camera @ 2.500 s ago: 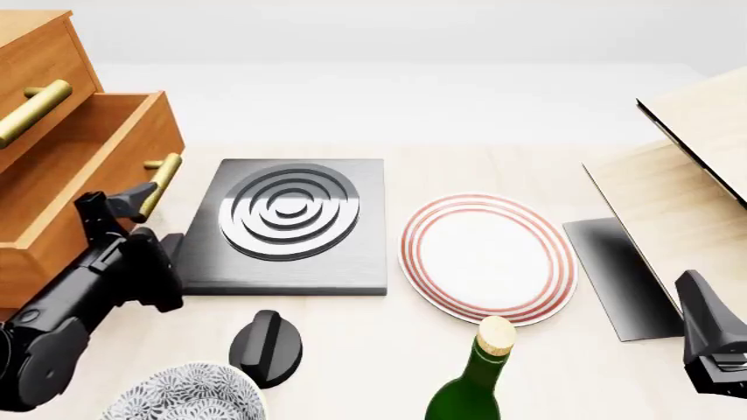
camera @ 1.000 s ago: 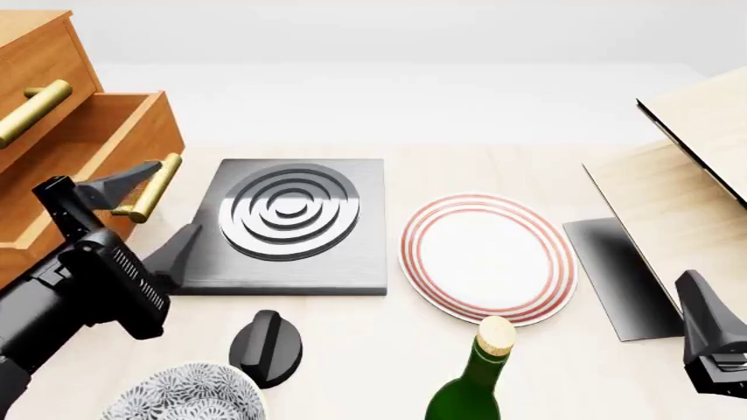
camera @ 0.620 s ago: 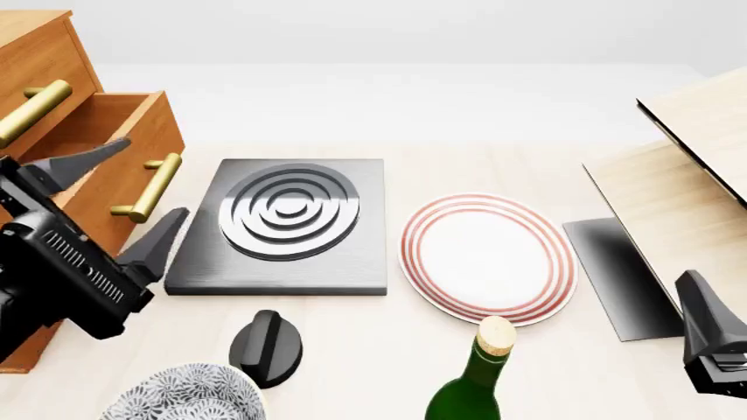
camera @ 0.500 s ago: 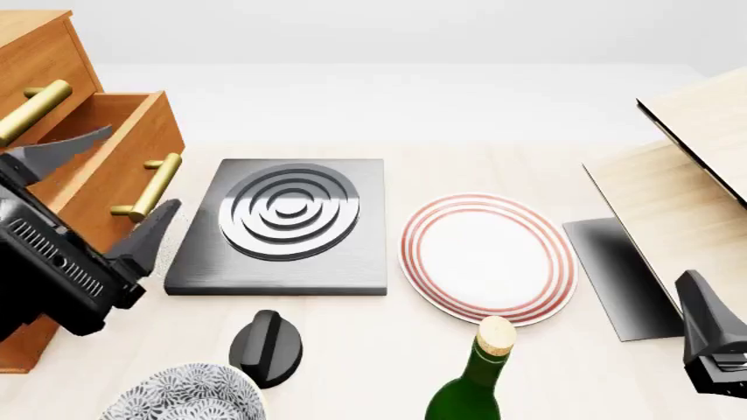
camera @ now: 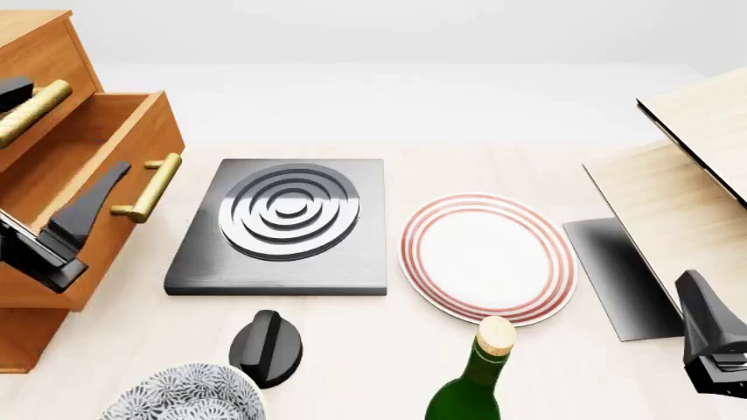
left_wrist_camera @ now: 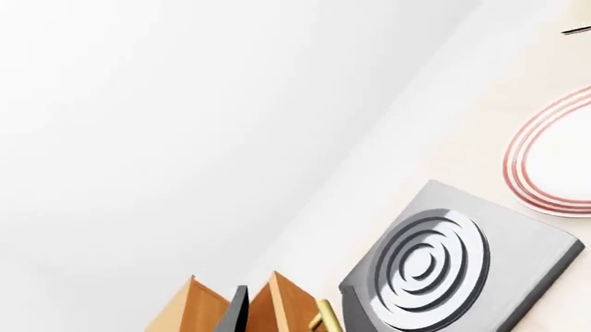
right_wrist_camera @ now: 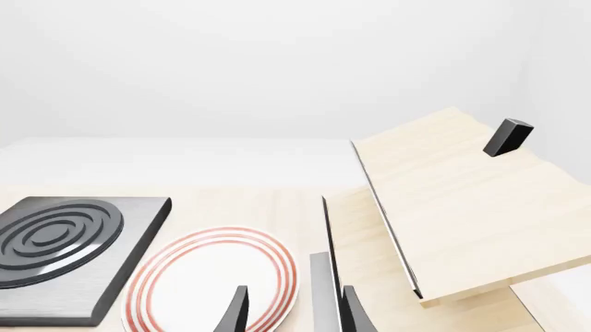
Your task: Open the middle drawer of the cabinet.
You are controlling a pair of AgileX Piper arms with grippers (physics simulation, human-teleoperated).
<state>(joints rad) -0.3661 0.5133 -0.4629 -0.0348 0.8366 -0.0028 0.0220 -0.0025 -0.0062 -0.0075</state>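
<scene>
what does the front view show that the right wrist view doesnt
Only the front view shows the cabinet with its middle drawer pulled out, the left claw, a green bottle, a black knob and a patterned bowl. Only the right wrist view shows a small black block on the pale wooden lid. Both show the stove plate and the red-rimmed plate.

Orange-brown cabinet (camera: 47, 131), red-ringed white plate (camera: 488, 258)
</scene>
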